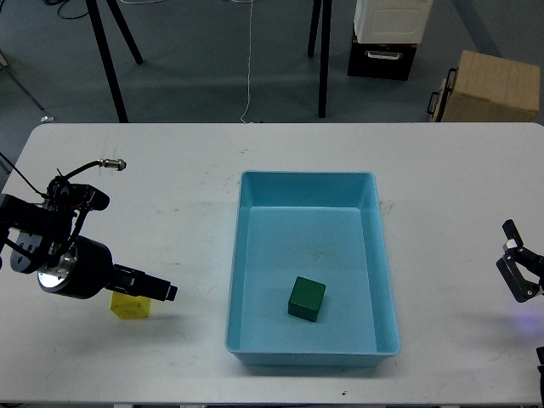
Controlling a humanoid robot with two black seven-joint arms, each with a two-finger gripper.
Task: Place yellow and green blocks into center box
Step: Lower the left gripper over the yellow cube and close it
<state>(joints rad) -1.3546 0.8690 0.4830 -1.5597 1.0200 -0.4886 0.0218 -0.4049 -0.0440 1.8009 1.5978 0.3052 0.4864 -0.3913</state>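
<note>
Yellow block [130, 305]: on the table [170, 221], directly beneath the left tool [161, 291], left of the tray.
Green block [307, 299]: inside the blue tray [374, 255].
Left tool: finger state cannot be told.
Right tool [520, 255]: fingers apart, far right.

Beyond the white table [170, 212] — a wooden cabinet [489, 87], a white-and-black crate [387, 38].

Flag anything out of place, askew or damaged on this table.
Nothing damaged or spilled. The green block sits slightly askew inside the blue tray; the yellow block is on the table outside it, under the left gripper.
</note>
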